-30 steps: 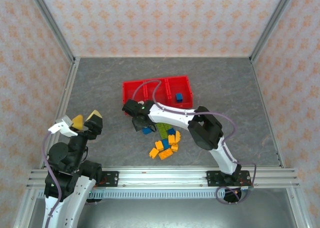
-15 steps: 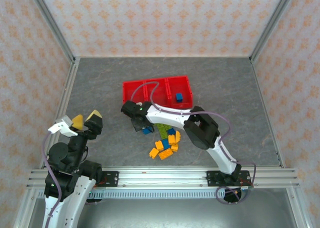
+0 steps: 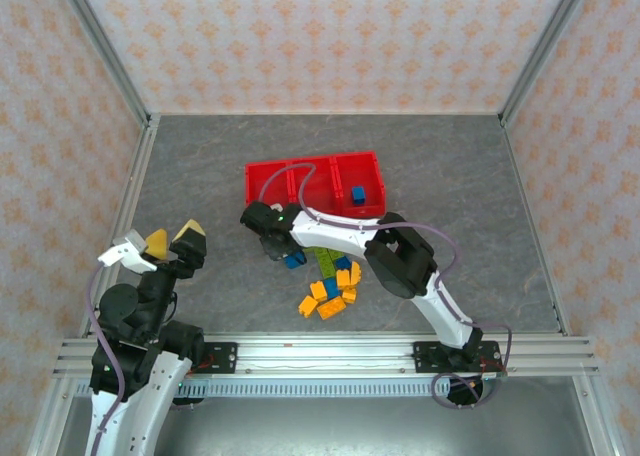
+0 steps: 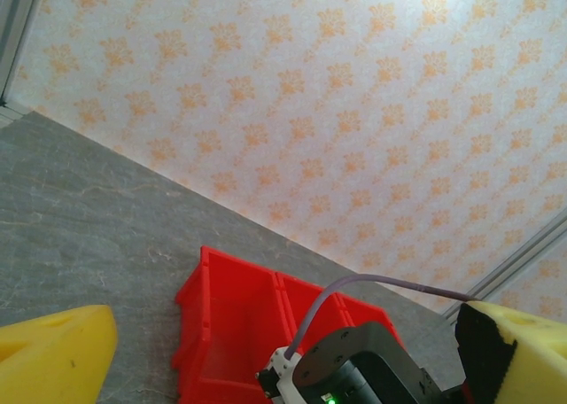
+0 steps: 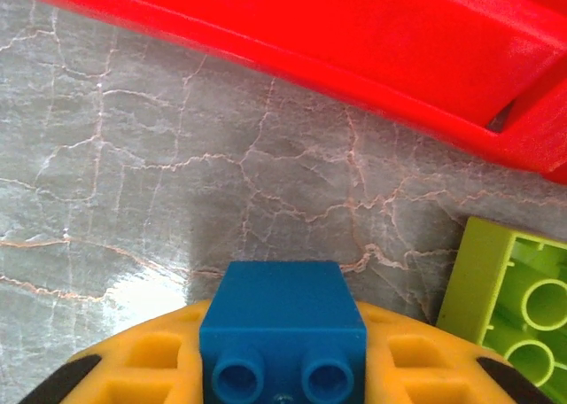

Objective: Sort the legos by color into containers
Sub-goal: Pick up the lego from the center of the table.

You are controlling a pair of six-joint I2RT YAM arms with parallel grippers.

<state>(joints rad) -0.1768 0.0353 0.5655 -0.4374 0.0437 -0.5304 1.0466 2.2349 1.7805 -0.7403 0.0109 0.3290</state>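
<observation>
Blue brick [image 5: 282,320]: plain, glossy and blocky, with two round studs side by side. The studded face is turned back toward the right gripper [image 3: 285,252] and the stud row runs from finger to finger. The gripper's yellow fingers [image 5: 133,369] pinch the brick from both sides. It sits at the grey table [image 3: 450,176], just in front of the red tray [image 3: 262,166], with an olive green brick [image 5: 518,306] just beside it. The left gripper [image 3: 167,241] is spread wide, well apart to the left.
</observation>
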